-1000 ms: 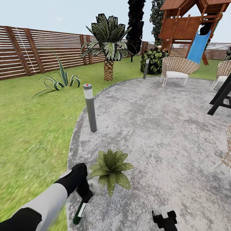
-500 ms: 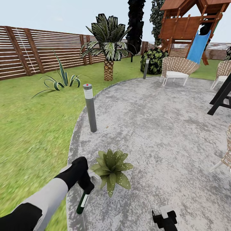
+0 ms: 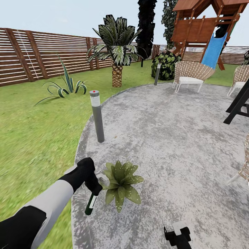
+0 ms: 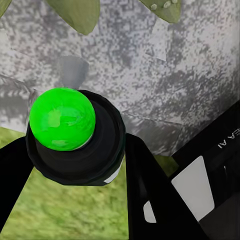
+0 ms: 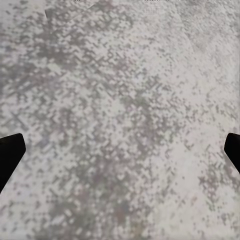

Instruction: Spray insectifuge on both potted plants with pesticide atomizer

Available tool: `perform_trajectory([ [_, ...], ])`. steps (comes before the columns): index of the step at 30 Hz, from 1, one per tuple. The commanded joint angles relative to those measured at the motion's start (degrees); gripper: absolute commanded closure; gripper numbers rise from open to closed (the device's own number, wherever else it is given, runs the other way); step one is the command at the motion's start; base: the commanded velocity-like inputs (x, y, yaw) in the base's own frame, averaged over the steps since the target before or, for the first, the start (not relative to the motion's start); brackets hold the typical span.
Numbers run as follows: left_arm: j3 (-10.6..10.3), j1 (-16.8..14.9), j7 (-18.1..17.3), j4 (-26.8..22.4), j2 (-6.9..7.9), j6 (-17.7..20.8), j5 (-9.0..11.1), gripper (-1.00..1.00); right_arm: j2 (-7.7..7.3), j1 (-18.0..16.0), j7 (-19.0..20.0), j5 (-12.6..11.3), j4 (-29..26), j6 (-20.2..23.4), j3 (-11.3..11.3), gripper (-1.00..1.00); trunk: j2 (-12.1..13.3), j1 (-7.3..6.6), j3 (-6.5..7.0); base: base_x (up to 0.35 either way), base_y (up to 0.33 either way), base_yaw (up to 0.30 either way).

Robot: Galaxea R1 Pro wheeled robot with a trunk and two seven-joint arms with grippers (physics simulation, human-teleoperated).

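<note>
One potted plant (image 3: pixel 121 181), a low rosette of speckled green leaves, sits on the grey stone patio (image 3: pixel 166 145) near its left edge. My left gripper (image 3: pixel 93 189) is just left of the rosette, shut on the pesticide atomizer (image 3: pixel 91 204), which hangs down tilted as a slim dark bottle with a white patch. In the left wrist view the atomizer's bright green tip (image 4: pixel 62 118) sits between the black fingers (image 4: pixel 150 190), with plant leaves (image 4: pixel 80 12) beyond it. My right gripper (image 3: pixel 178 237) hovers low over bare stone, and its fingertips (image 5: pixel 10 155) stand wide apart, open and empty.
A grey bollard light (image 3: pixel 97 116) stands behind the plant at the patio edge, another (image 3: pixel 157 74) farther back. Lawn (image 3: pixel 31 138) lies to the left with a spiky clump (image 3: pixel 67 84) and a palm (image 3: pixel 117 52). Wicker chairs (image 3: pixel 190 74), black grill legs (image 3: pixel 238 103) and a fence (image 3: pixel 34 55) ring the patio.
My left gripper has lifted the atomizer and carried it slightly forward and right, closer to the plant's leaves. The right gripper and the camera have stayed still.
</note>
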Motion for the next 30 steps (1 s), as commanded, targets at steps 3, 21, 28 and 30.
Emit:
perform_trajectory([
  [3,0.09,-0.01,-0.65,-0.08,-0.02,0.38,-0.58,1.0,0.02,0.0,-0.29,0.6,0.07,-0.18,-0.3,-1.0,-0.02,-0.01,-0.05,0.0,0.0,0.0],
  [21,0.06,-0.18,-0.69,-0.11,-0.68,0.64,-0.58,1.0,-0.03,-0.02,-0.32,0.56,-0.02,-0.18,-0.39,-1.0,-0.02,-0.01,0.06,0.032,0.219,-0.097],
  [28,0.12,-0.18,-0.69,-0.08,-0.71,0.64,-0.58,1.0,-0.05,-0.01,-0.32,0.57,-0.02,-0.18,-0.39,-1.0,-0.02,-0.01,0.19,0.147,0.26,-0.294],
  [30,0.12,-0.18,-0.69,-0.08,-0.79,0.64,-0.58,1.0,-0.04,0.0,-0.33,0.57,-0.02,-0.18,-0.39,-1.0,-0.02,-0.01,0.2,0.278,0.18,-0.292],
])
